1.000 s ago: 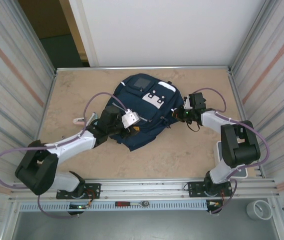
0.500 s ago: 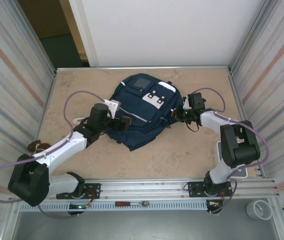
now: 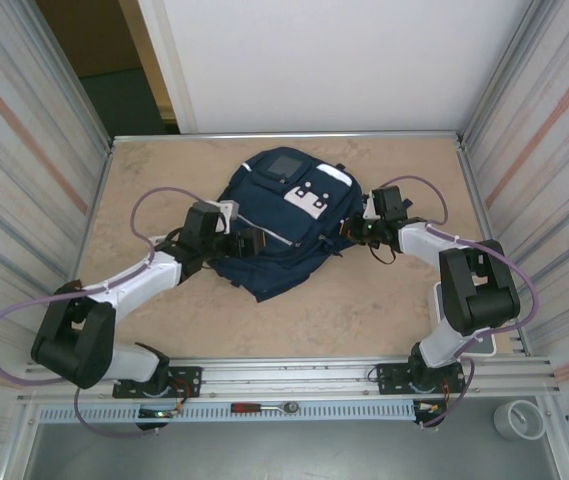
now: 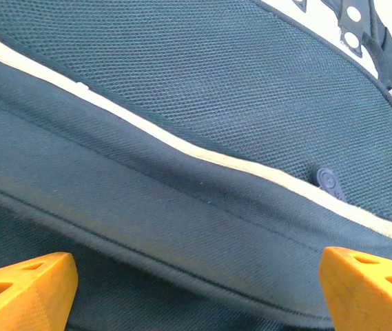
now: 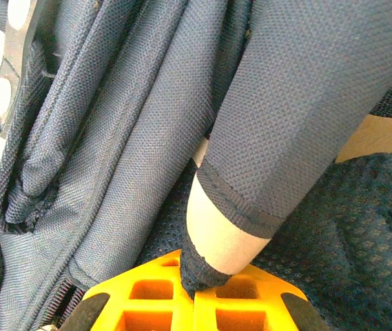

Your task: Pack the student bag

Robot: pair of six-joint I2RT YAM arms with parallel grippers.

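The left gripper [image 4: 196, 293] is released, the backpack [image 3: 289, 255] directly ahead. The right gripper [image 5: 194, 293] grasps a strap [image 5: 278, 124] between its tips.

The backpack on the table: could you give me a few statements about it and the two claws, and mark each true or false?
1. The student bag lies on the table. True.
2. The left gripper is clamped shut on it. False: its jaws stand wide open at the bag's side.
3. The right gripper pinches a strip of the bag's fabric. True.
4. The bag is red. False: it is navy blue with a white patch.
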